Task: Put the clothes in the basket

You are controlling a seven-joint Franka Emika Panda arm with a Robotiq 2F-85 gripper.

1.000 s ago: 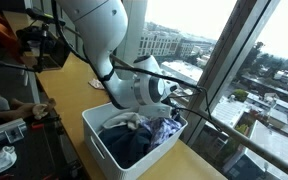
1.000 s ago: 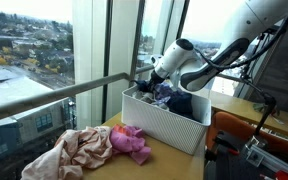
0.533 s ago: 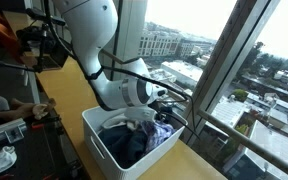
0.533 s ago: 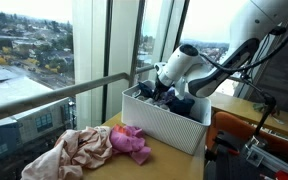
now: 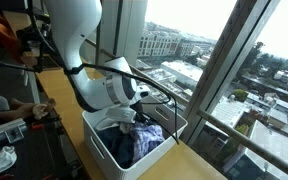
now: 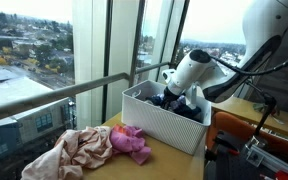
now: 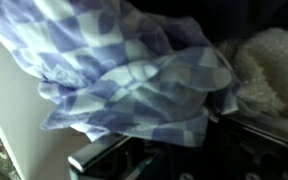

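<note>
Clothes (image 5: 134,143) fill the white basket (image 6: 164,122) on the worktop (image 5: 199,162); a pink garment (image 6: 131,142) and a beige garment (image 6: 79,150) lie beside it. The claw (image 6: 172,97) sits inside the basket over a checked cloth (image 7: 134,85); its grip cannot be determined.

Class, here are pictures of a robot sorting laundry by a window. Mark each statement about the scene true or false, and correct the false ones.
1. The white basket already has dark clothes in it. True.
2. The cloth filling the wrist view is plain red. False: it is a blue-and-white checked cloth.
3. A pink garment lies outside the basket, next to a peach cloth. True.
4. The gripper hovers over the pink garment. False: it is down at the basket, among the clothes there.
</note>
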